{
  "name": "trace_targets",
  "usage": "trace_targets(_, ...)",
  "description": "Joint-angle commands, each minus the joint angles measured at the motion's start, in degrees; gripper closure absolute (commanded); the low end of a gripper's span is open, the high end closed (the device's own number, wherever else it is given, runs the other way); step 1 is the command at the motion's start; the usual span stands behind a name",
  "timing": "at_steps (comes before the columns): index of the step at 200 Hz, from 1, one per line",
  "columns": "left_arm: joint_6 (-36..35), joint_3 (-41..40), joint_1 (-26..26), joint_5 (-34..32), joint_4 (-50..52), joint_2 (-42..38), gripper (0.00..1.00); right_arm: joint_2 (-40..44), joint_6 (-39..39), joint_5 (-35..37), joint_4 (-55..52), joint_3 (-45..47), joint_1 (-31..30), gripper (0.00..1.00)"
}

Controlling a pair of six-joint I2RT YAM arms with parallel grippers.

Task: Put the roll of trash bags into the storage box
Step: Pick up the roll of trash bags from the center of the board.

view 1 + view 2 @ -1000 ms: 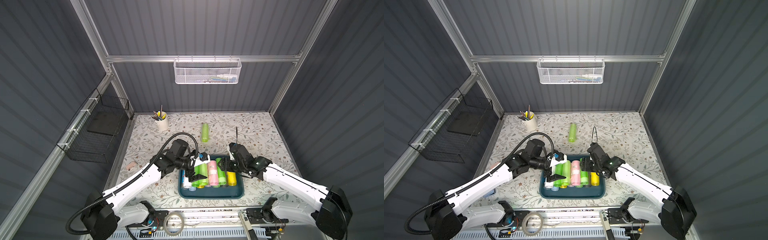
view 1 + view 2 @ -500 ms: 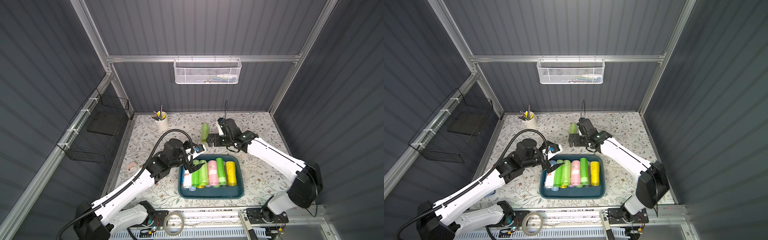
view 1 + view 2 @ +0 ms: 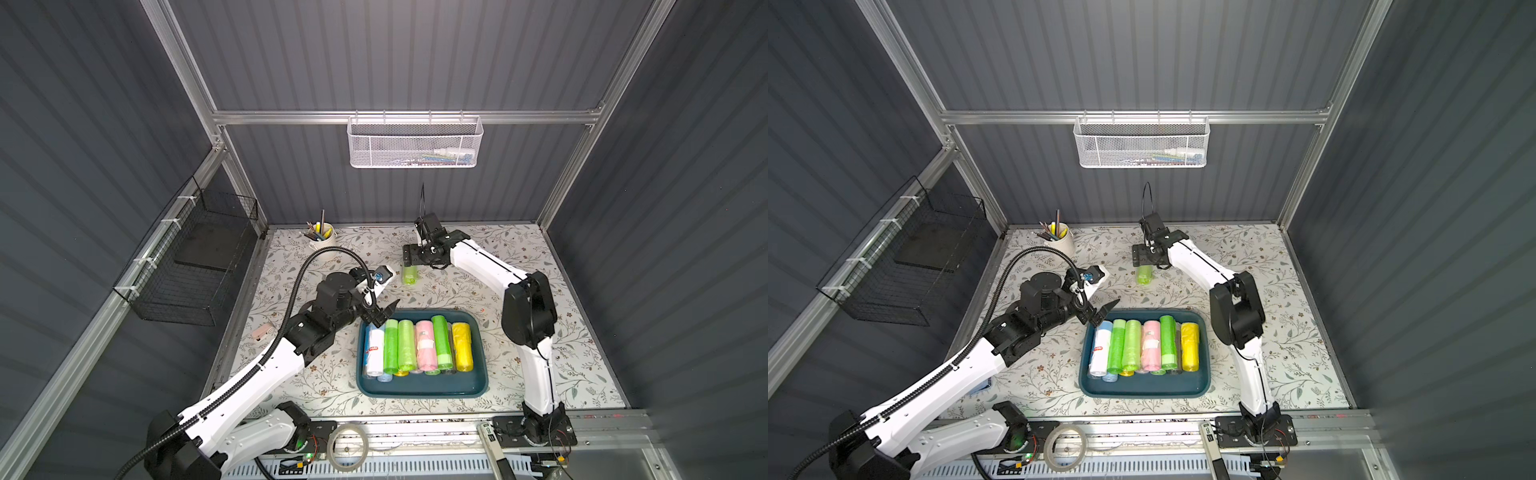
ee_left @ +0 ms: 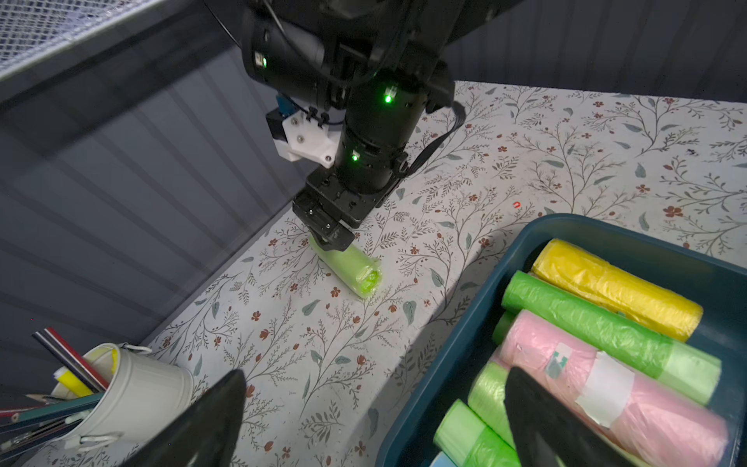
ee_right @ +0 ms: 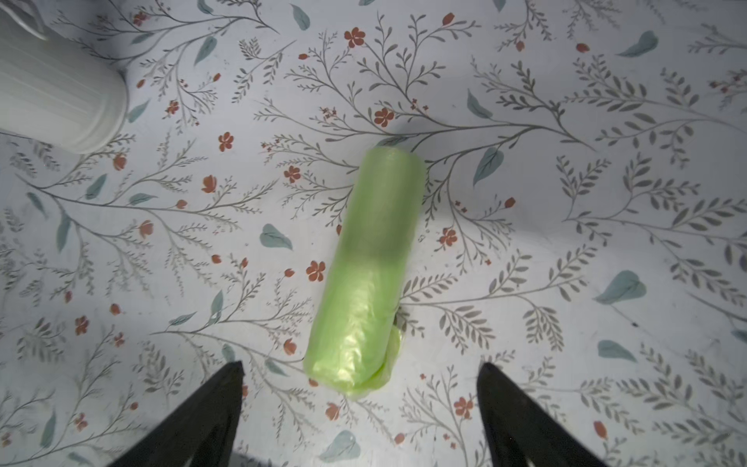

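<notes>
Right jaws apart over green roll; right arm outstretched, wrist down

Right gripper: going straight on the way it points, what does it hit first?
The light green roll lying on the table. The open right gripper points down at it, jaws astride one end; how much gap is left is unclear.

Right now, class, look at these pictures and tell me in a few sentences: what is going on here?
Rolls of trash bags are being packed into a teal storage box. The right gripper hangs open over the one light green roll lying on the table, its jaws either side of one end, not gripping it. The left gripper hovers open by the box's corner. Several rolls already lie inside.
</notes>
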State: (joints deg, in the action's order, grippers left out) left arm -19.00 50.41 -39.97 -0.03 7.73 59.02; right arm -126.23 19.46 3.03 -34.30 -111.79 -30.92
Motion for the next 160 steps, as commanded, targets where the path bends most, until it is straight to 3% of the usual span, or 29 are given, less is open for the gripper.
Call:
trace_targets(1,1.17,0.80,0.30,-1.46,-0.89,-1.74,0.00,-4.48,-2.10,0.18,-4.29,-5.33,-0.09,0.12)
trace_targets(115,0.78,0.96,0.50,-1.37,-0.20,-3.28,0.00,-18.07,-0.75,-0.68,-8.89,-17.09,0.15,0.26)
trace_targets(160,0.39,0.96,0.50,-1.81,0.07,-3.39,0.00,-19.75,-0.47,-0.83,-9.55,-18.63,0.92,0.32)
